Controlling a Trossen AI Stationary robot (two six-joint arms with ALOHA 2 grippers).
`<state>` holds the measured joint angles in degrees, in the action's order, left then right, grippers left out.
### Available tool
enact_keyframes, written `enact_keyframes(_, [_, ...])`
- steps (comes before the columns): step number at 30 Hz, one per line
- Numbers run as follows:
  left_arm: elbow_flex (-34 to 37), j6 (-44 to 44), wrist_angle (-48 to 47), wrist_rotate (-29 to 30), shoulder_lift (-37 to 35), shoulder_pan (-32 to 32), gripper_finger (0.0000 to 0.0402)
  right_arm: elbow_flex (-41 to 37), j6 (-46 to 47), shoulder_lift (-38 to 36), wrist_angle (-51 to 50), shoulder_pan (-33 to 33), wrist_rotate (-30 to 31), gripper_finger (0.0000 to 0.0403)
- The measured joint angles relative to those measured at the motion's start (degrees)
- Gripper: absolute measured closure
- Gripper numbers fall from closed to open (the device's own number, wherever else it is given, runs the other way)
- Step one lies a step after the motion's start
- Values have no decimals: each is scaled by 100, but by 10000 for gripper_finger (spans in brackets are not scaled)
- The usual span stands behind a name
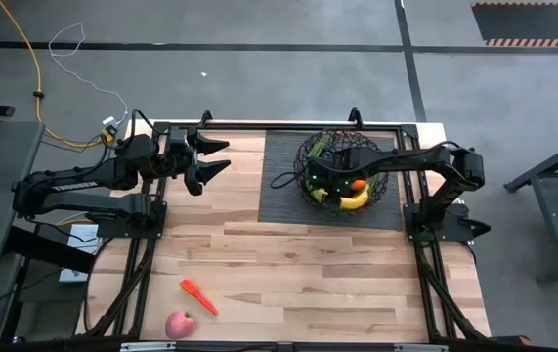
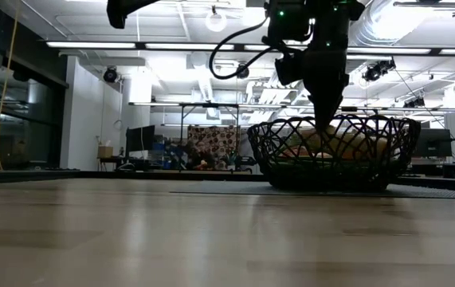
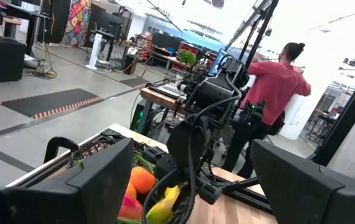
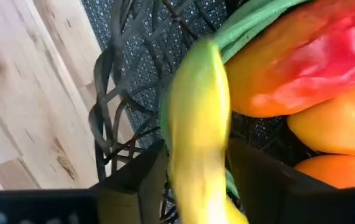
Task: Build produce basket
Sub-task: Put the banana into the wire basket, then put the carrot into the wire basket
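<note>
The black wire basket (image 1: 308,152) stands on a dark ribbed mat (image 1: 283,200) at the far middle of the table. It holds a red-yellow pepper (image 4: 314,56), green beans (image 4: 258,22), oranges (image 4: 339,124) and a yellow banana (image 4: 196,112). My right gripper (image 1: 335,186) reaches down into the basket and is opening around the banana. My left gripper (image 1: 218,158) is open and empty, raised over the far left of the table. An orange carrot (image 1: 198,296) and a pink-red apple (image 1: 180,325) lie on the wood at the near left. My right gripper has the banana's two long sides (image 4: 193,177) between its two fingers. The fingers come from above, pointing down into the basket, and lie across the banana. The banana is inside the basket beside the pepper. Whether it rests on the other produce, I cannot tell.
The basket also shows in the low view (image 2: 335,151), with my right arm coming down into it from above. A person in a red top (image 3: 276,87) stands beyond the table's right side. Bare wood (image 1: 308,274) lies between the mat and the near edge.
</note>
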<state>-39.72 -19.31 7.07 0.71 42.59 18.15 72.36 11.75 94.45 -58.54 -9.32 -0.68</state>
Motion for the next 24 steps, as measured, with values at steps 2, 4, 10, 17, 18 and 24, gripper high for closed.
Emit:
enact_keyframes(2, [0,-1,0,0,0,0,88,0,7,0,-2,0,37,219])
enact_keyframes(4, [0,-2,0,0,0,0,88,0,9,0,-2,0,41,201])
enact_keyframes(10, [0,-7,0,-2,0,0,88,0,-1,0,0,0,45,160])
enact_keyframes(17, [0,-7,0,-2,-6,-2,88,-11,-431,-421,-487,-4,399,153])
enact_keyframes(18, [0,-9,2,-2,-13,0,88,-11,-432,-594,-577,-4,500,153])
enact_keyframes(24, [0,-24,-3,-217,-20,0,88,-556,-269,-2066,-12,-4,562,153])
